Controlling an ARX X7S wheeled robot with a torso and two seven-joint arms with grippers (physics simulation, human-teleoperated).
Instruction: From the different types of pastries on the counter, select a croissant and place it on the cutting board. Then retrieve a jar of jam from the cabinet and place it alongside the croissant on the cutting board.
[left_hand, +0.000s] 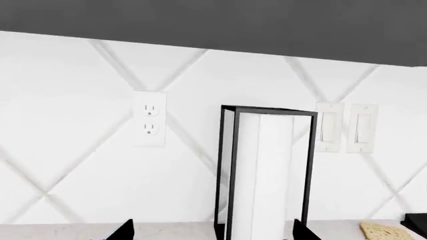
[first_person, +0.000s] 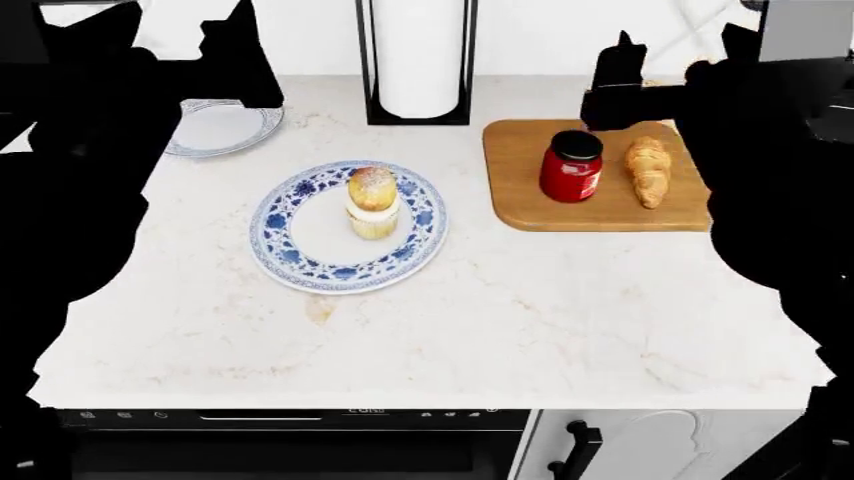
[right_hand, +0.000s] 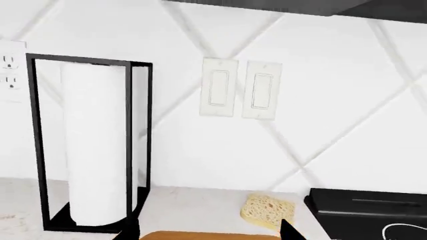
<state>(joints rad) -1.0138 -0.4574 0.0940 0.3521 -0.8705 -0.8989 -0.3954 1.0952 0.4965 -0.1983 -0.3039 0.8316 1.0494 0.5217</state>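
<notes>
Wall switches (right_hand: 240, 89) appear only in wrist views; jam jar (first_person: 571, 166) only overhead.

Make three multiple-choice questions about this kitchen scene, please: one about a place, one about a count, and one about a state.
1. Where does the jar of jam stand?
A. on the blue-and-white plate
B. on the cutting board, beside the croissant
C. on the bare counter

2. How many plates show in the head view?
A. one
B. two
C. three

3. In what state is the jar of jam?
A. upright, black lid on
B. lying on its side
C. upright, lid off

Answers:
1. B: the jar is on the cutting board with the croissant right next to it.
2. B: the blue-and-white plate holds the cupcake, and a second plate lies near the back of the counter.
3. A: the jar stands upright and its black lid is on top.
</notes>
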